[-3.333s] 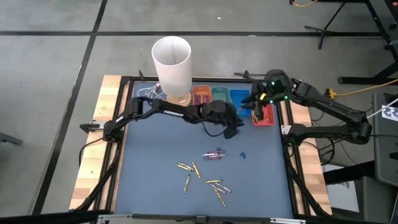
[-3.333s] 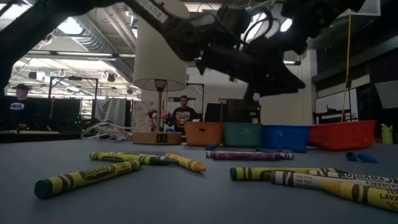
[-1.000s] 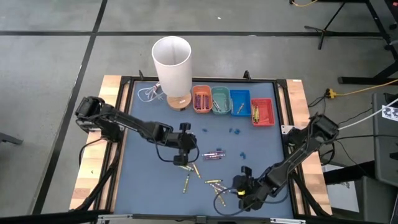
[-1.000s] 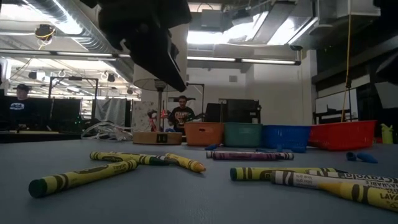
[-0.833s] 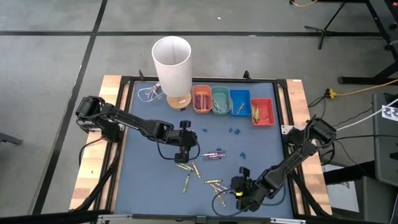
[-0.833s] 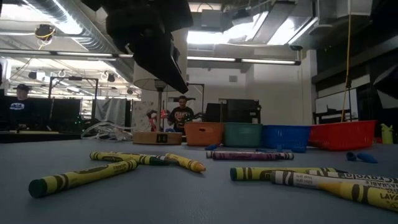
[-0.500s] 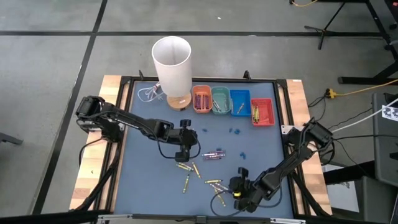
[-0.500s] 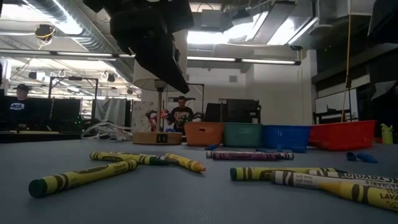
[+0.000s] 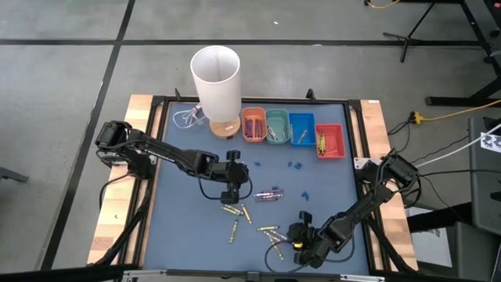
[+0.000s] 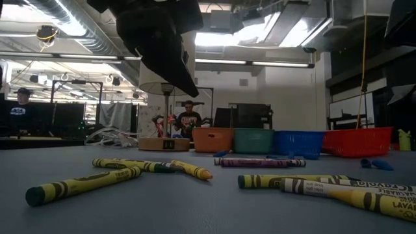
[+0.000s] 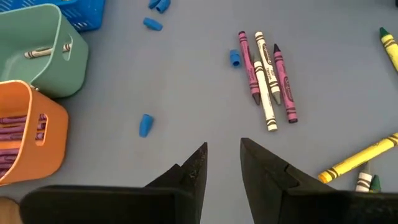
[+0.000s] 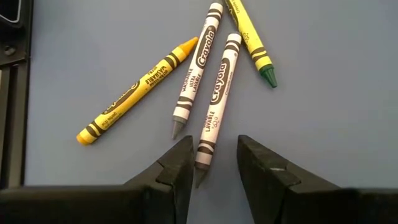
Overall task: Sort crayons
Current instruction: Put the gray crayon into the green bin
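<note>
Sorting partly done: some crayons already binned, a scatter still loose on the mat.

Purple crayons [image 11: 12, 134] sit in the orange tray [image 9: 252, 124], others in the red tray [image 9: 329, 141], while yellow crayons [image 9: 237, 211] and a small purple-and-white cluster [image 9: 269, 193] remain out. The right gripper [image 12: 212, 163] hovers with fingers apart astride a white-wrapped crayon [image 12: 217, 96]; the left gripper [image 11: 222, 163], fingers parted and empty, hangs near the purple cluster.

Paper-wrapped waxy crayons [image 12: 215, 99], matt blue table mat [image 9: 188, 227], plastic perforated baskets [image 11: 28, 146], matt black fingers [image 12: 260, 165]
</note>
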`<state>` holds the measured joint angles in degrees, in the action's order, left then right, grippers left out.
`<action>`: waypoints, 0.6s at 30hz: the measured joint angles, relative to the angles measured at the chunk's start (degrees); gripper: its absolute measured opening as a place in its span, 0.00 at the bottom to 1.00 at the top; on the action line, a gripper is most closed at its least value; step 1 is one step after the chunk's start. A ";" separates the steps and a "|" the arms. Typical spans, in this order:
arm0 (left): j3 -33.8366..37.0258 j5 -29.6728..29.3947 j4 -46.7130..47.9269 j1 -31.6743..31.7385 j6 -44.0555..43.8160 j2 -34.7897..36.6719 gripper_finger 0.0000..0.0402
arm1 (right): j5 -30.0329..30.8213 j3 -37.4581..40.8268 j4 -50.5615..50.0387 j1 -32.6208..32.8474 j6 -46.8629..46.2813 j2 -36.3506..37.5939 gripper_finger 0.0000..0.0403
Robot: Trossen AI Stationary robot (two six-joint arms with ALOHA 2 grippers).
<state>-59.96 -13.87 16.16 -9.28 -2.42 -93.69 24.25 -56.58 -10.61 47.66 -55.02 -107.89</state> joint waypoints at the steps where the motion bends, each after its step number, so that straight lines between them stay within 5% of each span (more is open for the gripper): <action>1: 0.00 0.00 0.00 0.00 -0.28 0.00 0.20 | 0.30 0.00 -0.01 0.00 0.00 -0.01 0.31; 10: -0.02 0.00 0.01 -0.11 -0.76 0.00 0.20 | 0.67 0.00 -0.34 -0.01 0.01 -0.05 0.30; 18: -0.04 0.00 0.01 -0.17 -1.97 0.00 0.20 | 0.82 0.07 -0.59 -0.07 2.82 -0.07 0.10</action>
<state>-60.01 -13.87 16.16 -9.45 -4.39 -93.69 25.07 -56.51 -11.20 47.59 -52.20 -107.96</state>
